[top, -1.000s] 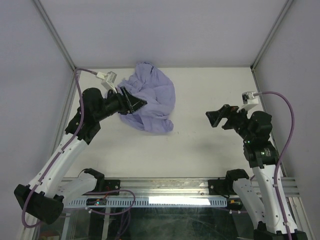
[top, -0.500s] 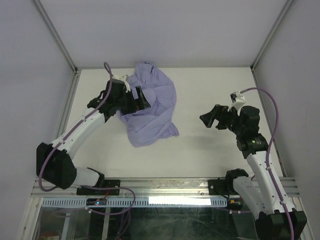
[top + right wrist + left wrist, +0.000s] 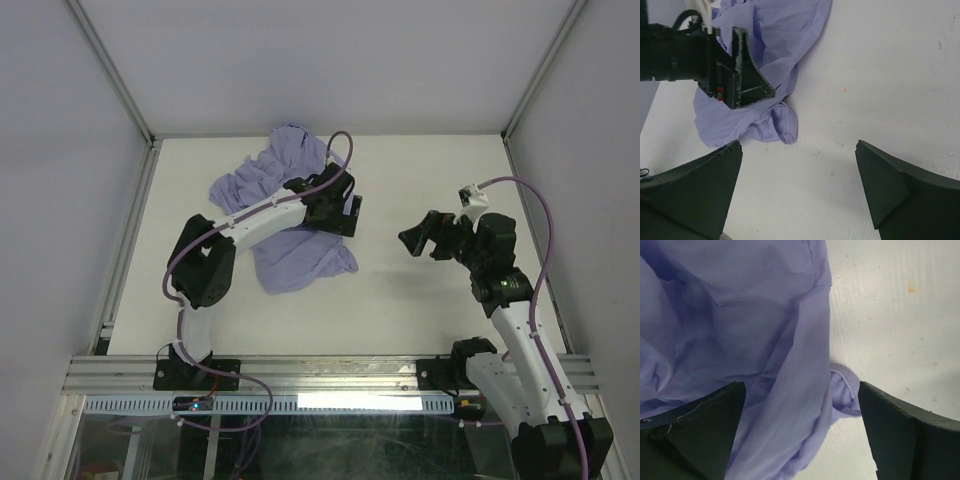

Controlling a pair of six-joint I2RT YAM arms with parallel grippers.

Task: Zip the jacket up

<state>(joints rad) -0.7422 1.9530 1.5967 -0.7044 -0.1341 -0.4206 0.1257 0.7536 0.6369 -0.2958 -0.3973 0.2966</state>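
White desk (image 3: 430,300) | jacket (image 3: 300,262) crumpled back-left; thin, limp, light, probably slippery | pinch zipper edge (image 3: 797,125) near hem | left tool (image 3: 348,215) spread wide above fabric, empty | right tool (image 3: 425,240) spread wide, empty, apart

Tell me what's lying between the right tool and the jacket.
Only bare table separates the right tool from the jacket, shown in the top view.

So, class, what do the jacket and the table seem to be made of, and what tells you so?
The jacket: thin, soft woven cloth, likely a light synthetic or cotton; matte lavender, with fine creases, folds and stitched seams. The table: a hard, flat, off-white board, matte with a faint ribbed grain and small specks; whether painted wood, plastic or laminate cannot be told.
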